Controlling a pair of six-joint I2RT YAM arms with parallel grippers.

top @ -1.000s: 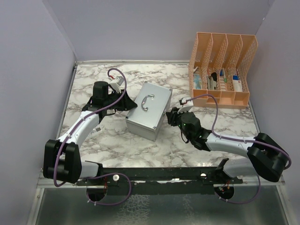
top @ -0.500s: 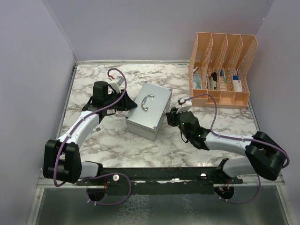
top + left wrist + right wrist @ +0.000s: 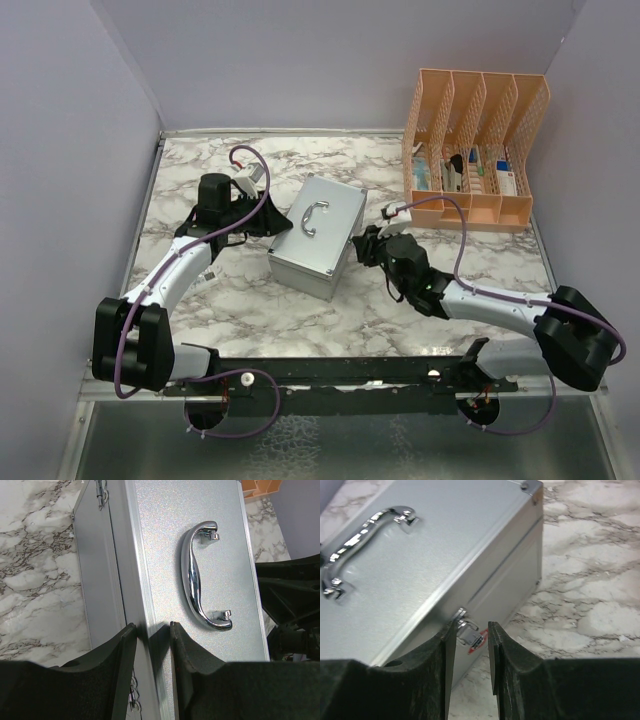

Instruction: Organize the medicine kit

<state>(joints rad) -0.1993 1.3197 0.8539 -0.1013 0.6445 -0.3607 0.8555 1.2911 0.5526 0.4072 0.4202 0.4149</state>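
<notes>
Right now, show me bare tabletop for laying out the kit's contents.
Free: table's far strip between medicine kit and back wall; near strip between kit and arm bases. Crowded: kit's ends, where left gripper and right gripper sit.

I see the medicine kit [image 3: 318,237] btwn my fingers as speckled silver-grey, w/ a chrome handle [image 3: 200,575]. L fingers [image 3: 115,680] & R fingers [image 3: 435,680] are matte black. Latch [image 3: 469,635] btwn R fingers: silver w/ red-white tag. Counter [image 3: 250,300] beneath: white marble, grey-brown veins. Organizer [image 3: 470,150] beyond R fingers: peach.
</notes>
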